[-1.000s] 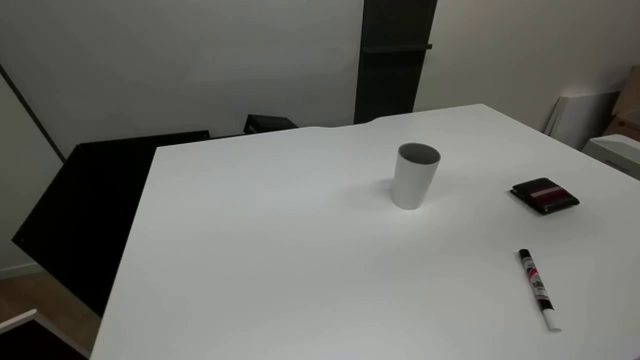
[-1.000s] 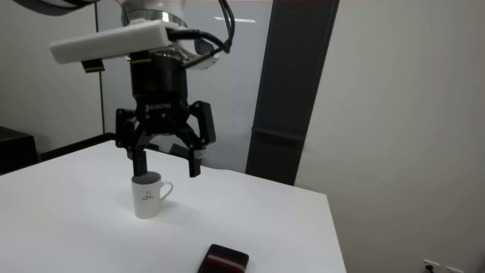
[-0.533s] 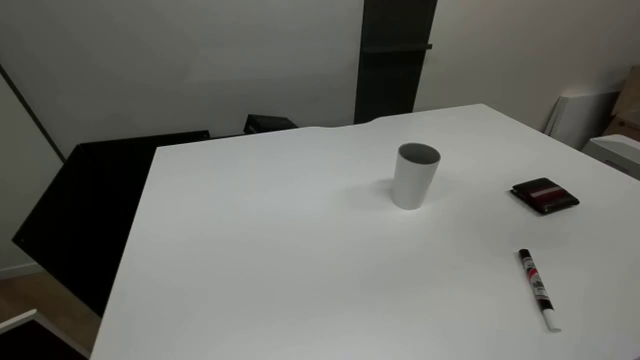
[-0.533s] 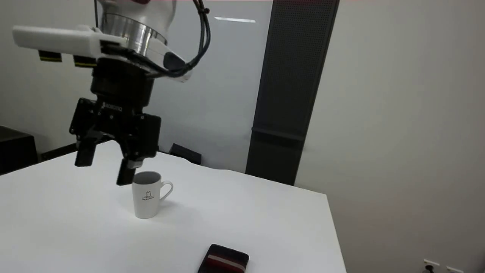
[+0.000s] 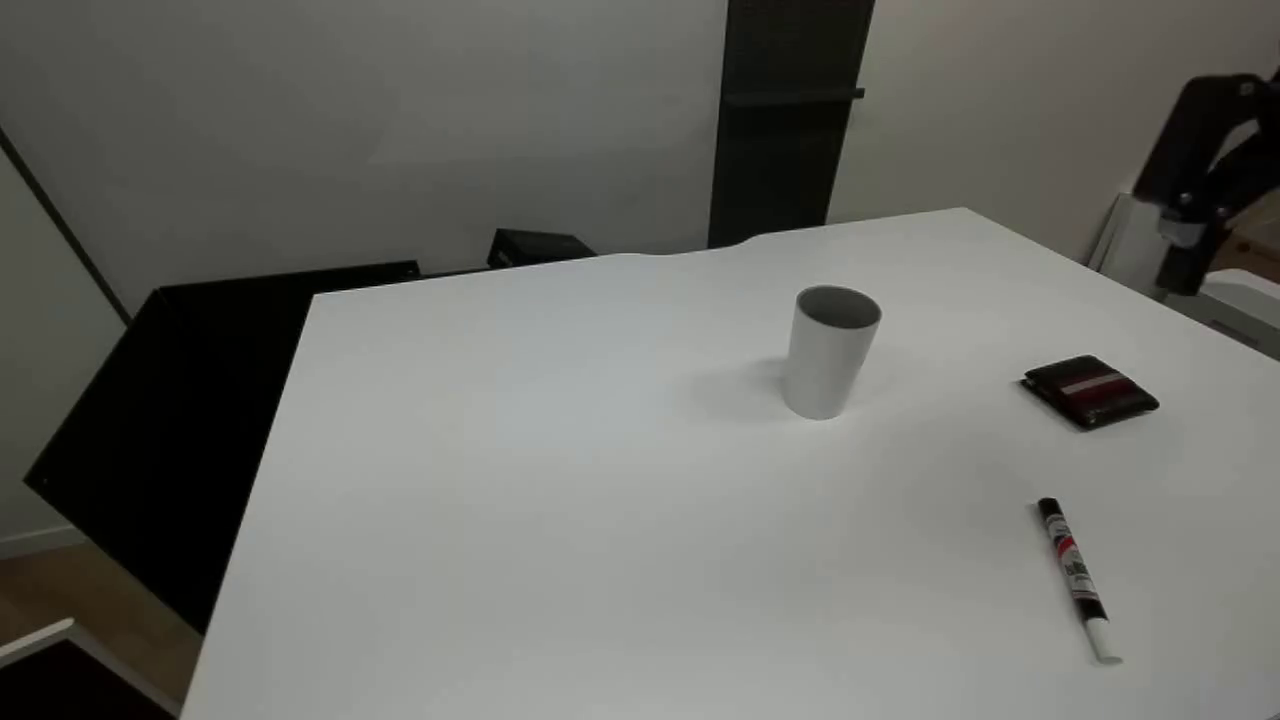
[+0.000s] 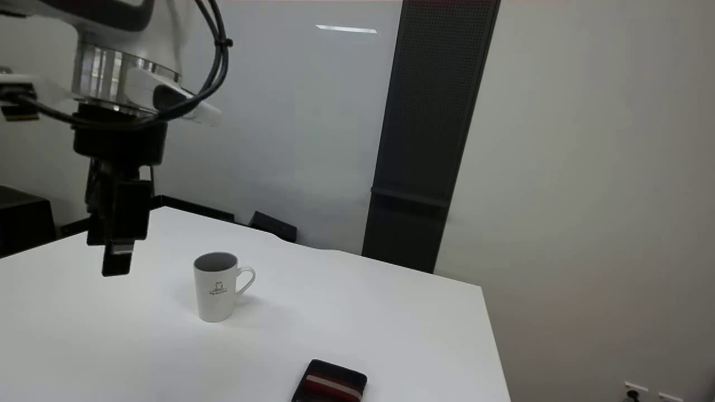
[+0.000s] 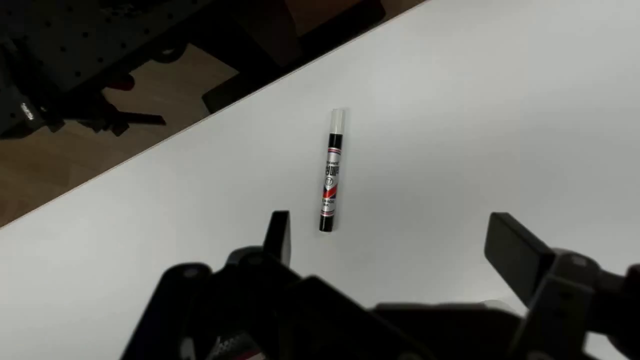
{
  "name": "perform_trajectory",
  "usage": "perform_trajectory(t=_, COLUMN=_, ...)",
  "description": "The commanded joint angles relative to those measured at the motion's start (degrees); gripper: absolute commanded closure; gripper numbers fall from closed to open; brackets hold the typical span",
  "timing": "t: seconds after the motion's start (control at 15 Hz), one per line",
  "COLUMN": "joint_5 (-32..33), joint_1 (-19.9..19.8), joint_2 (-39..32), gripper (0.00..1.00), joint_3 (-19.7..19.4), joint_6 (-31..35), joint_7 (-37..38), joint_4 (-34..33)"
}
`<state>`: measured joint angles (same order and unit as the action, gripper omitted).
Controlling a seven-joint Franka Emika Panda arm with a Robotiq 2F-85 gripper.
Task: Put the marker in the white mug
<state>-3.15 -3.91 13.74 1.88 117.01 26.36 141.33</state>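
Your gripper (image 7: pixel 392 232) hangs above the white table (image 5: pixel 500 480), its fingers spread wide and holding nothing. In your wrist view the marker (image 7: pixel 331 175) lies flat on the tabletop beyond the fingertips: a slim stick with a plain whitish end, a black band, a pale label printed in black with a red diagonal flash, and a black opposite end. In both exterior views the white mug (image 6: pixel 215 304) stands upright, and a dark, striped wallet (image 5: pixel 1090 392) lies apart from it.
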Motion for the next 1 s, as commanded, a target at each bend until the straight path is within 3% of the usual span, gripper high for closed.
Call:
perform_trajectory(t=0.0, joint_5=-1.9, joint_1=1.7, joint_2=2.3, gripper=0.0, joint_3=3.0, joint_6=8.3, joint_7=8.9, joint_4=4.4)
perform_trajectory(t=0.4, joint_5=0.7, joint_1=4.1, joint_2=-3.7, gripper=0.0, joint_3=7.5, joint_6=20.8, joint_7=16.6, joint_4=5.3)
perform_trajectory(t=0.67, joint_5=4.8, joint_1=5.3, joint_2=-8.8, gripper=0.0, joint_3=8.4, joint_6=23.6, joint_7=20.4, joint_4=4.6)
perform_trajectory(t=0.93, joint_5=8.1, joint_1=6.4, joint_2=-13.1, gripper=0.0, joint_3=7.1, joint_6=22.1, joint_7=21.8, joint_4=3.8)
